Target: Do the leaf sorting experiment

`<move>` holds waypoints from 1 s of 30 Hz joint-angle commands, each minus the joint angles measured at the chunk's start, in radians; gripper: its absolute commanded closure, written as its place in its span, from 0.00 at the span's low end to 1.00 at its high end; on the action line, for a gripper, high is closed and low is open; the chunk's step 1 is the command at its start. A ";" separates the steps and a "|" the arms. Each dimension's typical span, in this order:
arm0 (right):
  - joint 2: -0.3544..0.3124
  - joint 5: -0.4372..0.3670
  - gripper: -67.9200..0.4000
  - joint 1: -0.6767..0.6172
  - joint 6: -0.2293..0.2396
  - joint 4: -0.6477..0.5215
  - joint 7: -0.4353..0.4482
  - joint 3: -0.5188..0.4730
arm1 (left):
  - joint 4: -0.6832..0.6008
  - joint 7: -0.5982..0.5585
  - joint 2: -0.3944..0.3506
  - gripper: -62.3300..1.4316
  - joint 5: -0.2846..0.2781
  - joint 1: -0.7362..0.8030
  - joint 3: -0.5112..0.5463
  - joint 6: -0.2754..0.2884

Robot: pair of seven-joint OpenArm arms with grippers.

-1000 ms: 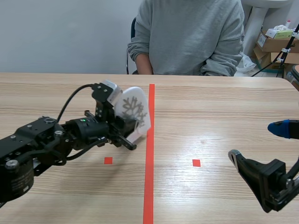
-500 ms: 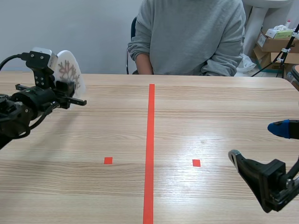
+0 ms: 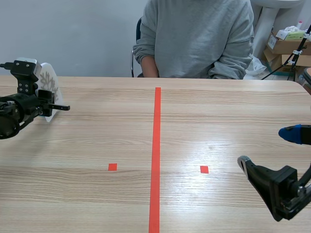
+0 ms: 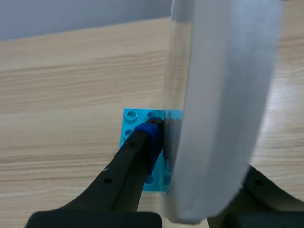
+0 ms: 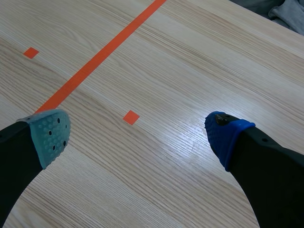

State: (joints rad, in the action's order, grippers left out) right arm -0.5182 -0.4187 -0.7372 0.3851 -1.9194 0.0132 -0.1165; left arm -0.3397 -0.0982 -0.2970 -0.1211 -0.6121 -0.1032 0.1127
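Watching my wood table point(image 3: 218, 111), grey wall point(image 3: 73, 34) behind.
Left gripper point(image 3: 47, 104) clamps an upright white patterned card point(image 3: 48, 77); right gripper point(image 5: 137, 133) gapes wide.

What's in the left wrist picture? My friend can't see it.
Two black fingers grip a white card, seen edge-on. Under them, a blue studded plate lies on the wooden table.

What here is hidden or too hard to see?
Card: edge-on in the left wrist view, its print unseen; small and partly behind the left hand in the scene view.
Blue plate: mostly hidden under a finger and the card.
Person: cut off by the scene view's top edge.
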 commanded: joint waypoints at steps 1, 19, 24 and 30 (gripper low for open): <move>-0.002 -0.008 0.15 0.009 0.000 -0.010 0.013 -0.006 | -0.029 -0.008 0.004 0.91 0.012 -0.012 0.005 0.002; -0.002 -0.008 0.15 0.028 0.004 -0.010 0.012 -0.006 | 0.002 0.013 0.019 0.91 0.108 -0.005 0.005 0.002; -0.002 -0.008 0.15 0.028 0.004 -0.010 0.012 -0.006 | 0.002 0.012 0.019 0.77 0.108 -0.005 0.005 0.002; -0.002 -0.008 0.15 0.028 0.004 -0.010 0.012 -0.006 | 0.002 0.004 0.019 0.28 0.107 -0.006 0.005 -0.022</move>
State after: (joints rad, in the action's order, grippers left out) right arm -0.5179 -0.4187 -0.7174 0.3889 -1.9194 0.0132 -0.1165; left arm -0.3202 -0.0807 -0.2714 -0.0086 -0.6041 -0.1032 0.0963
